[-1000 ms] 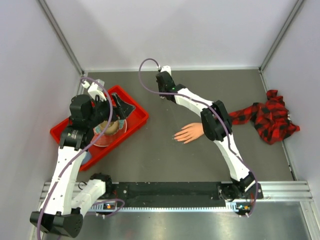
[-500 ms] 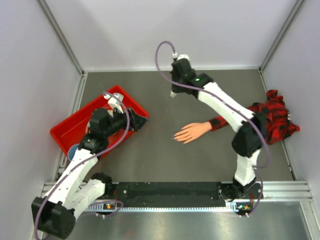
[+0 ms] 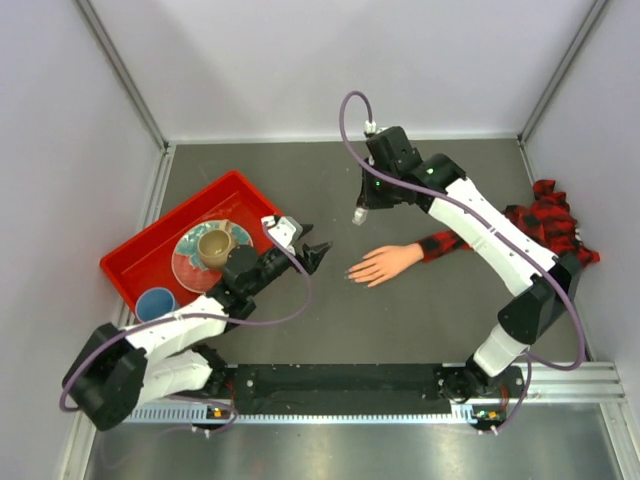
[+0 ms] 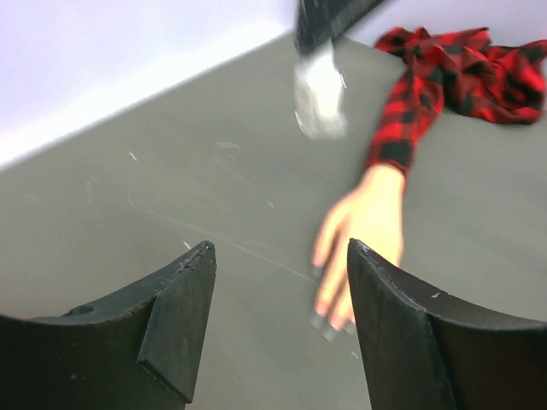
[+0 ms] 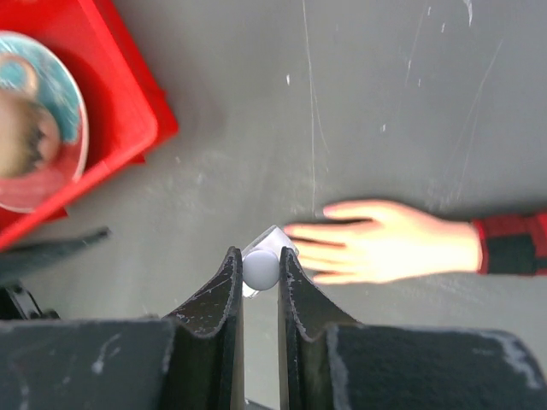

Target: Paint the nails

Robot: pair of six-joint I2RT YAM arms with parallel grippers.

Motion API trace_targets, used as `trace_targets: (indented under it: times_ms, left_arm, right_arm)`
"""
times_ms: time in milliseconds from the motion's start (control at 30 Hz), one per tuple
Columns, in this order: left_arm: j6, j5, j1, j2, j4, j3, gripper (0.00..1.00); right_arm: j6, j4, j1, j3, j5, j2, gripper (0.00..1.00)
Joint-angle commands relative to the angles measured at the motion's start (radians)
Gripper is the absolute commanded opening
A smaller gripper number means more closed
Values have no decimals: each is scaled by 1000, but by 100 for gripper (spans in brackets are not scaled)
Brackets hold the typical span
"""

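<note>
Grey matte surface (image 3: 330,320), scuffed, boxed in by plain white walls. A slotted rail (image 3: 340,380) runs along the bottom of the top view. Red tray (image 3: 130,262) sits diagonally at left centre. It holds a plate (image 3: 185,265) with a tan mug (image 3: 214,246) on it, and a blue cup (image 3: 155,303) in the tray's lower corner.

Fake hand (image 3: 385,265) lies flat at frame centre, fingers pointing left. Its plaid sleeve (image 3: 540,225) runs right and bunches against the right wall. Nails (image 4: 320,321) are at the hand's left tips. They're blurry in the left wrist view, so I can't tell if there's paint on them.

Left arm is stretched low from lower left toward centre. Left tool (image 3: 315,248) is just past the tray's right edge, aimed at the fingertips, near them but apart. Its fingers stand apart with nothing between them.

Right arm arches from bottom right, up the right side and back toward centre. Right tool (image 3: 362,205) points down, just up-left of the hand. It's clamped on a small white-capped bottle (image 5: 261,268). The bottle looks lifted off the surface and sits just beside the fingertips in the right wrist view, not touching them.
</note>
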Motion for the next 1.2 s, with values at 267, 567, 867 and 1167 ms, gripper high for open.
trace_targets:
  times_ms: [267, 567, 867, 1167]
  left_arm:
    - [81, 76, -19, 197, 384, 64, 71]
    - [79, 82, -50, 269, 419, 115, 71]
    - [81, 67, -64, 321, 443, 144, 60]
    - [77, 67, -75, 349, 451, 150, 57]
  right_arm:
    - [195, -35, 108, -14, 156, -75, 0]
    - [264, -43, 135, -2, 170, -85, 0]
    - [285, -69, 168, 24, 196, -82, 0]
    - [291, -92, 197, 52, 234, -76, 0]
